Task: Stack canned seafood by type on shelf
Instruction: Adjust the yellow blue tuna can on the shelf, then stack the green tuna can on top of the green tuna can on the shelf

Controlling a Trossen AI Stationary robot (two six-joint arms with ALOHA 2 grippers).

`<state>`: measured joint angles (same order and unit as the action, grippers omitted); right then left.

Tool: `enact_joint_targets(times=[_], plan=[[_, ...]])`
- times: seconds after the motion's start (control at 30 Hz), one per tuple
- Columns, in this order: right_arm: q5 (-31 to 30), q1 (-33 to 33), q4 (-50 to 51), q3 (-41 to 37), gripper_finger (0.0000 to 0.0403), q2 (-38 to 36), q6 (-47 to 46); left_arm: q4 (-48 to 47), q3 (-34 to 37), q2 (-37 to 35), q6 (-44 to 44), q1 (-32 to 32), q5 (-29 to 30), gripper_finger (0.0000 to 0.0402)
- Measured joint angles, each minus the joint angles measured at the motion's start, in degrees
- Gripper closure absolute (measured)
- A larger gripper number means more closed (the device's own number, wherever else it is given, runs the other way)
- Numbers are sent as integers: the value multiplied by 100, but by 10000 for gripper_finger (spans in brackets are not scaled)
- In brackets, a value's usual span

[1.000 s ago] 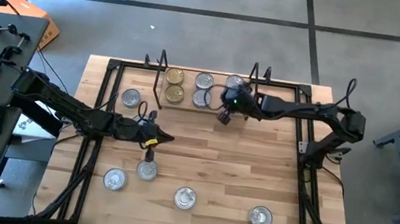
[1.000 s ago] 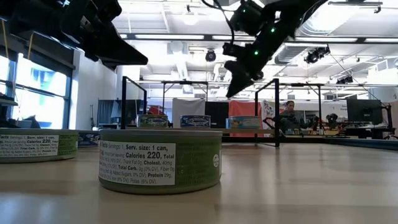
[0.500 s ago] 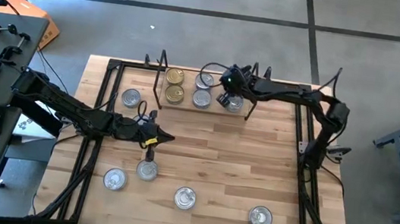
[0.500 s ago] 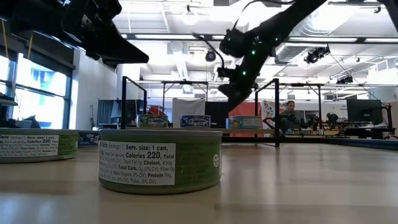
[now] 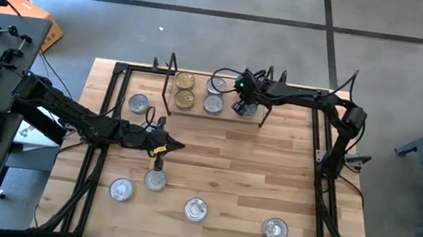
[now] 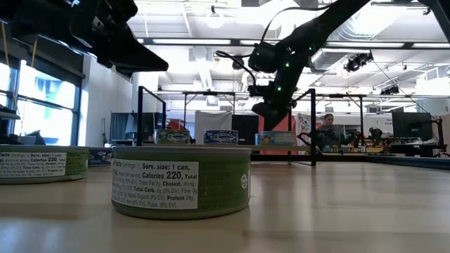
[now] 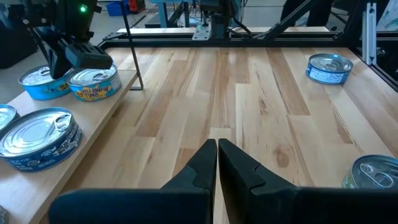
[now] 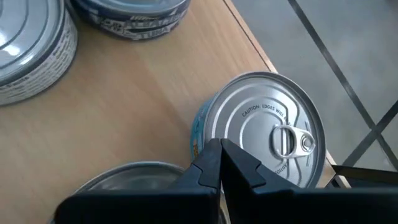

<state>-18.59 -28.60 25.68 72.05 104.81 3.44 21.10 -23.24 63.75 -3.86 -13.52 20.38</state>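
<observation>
The right gripper [image 5: 244,106] hovers over the right-hand end of the shelf [image 5: 196,110], having swung in from just beside the shelf's front edge a second ago; its fingers [image 8: 214,163] are pressed together and hold nothing, poised directly above a silver-lidded tin [image 8: 264,134] with a pull tab. On the shelf, two gold-lidded tins [image 5: 184,89] stand at the left end, silver-lidded tins [image 5: 214,95] in the middle, and blue-labelled tins [image 7: 43,83] beneath the right gripper. The left gripper [image 5: 167,147] waits clenched and empty over the mid-table, near a loose tin [image 5: 155,180]. Six tins lie off the shelf: one [image 5: 139,105] just left of it, one partly hidden under the left arm, and four along the near edge of the table [image 5: 270,166], among them the green-labelled tin [image 6: 181,180]. The inward move with shut fingers suggests nudging or aligning a placed tin rather than grasping; sorting seems roughly half done.
</observation>
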Motion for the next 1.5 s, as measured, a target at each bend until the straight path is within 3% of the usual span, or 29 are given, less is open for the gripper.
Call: enact_joint_targets(times=[0.53,0.67,0.8,0.97,1.13,1.3,1.4,1.5], plan=[[-349,239,-435,2,403,-172,-1,-59,7,-232,-38,-94,1,394],[-133,384,-929,2,403,-331,2,-358,6,-789,71,-317,362,394],[684,705,-1647,-2,403,-367,92,-913,7,-1414,105,-621,936,394],[1582,1449,-2827,-321,403,-369,146,-1365,4,-1917,107,-953,995,394],[1651,2424,-3357,-682,403,-369,163,-1472,4,-1920,154,-1225,1043,394],[1649,3420,-3168,-745,403,-372,231,-1426,4,-1679,197,-1283,1047,394],[1305,3947,-2627,-739,403,-524,543,-1281,4,-1421,39,-1235,1038,394],[326,4356,-1753,-584,403,-831,603,-1074,4,-1091,-402,-1176,1018,394]])
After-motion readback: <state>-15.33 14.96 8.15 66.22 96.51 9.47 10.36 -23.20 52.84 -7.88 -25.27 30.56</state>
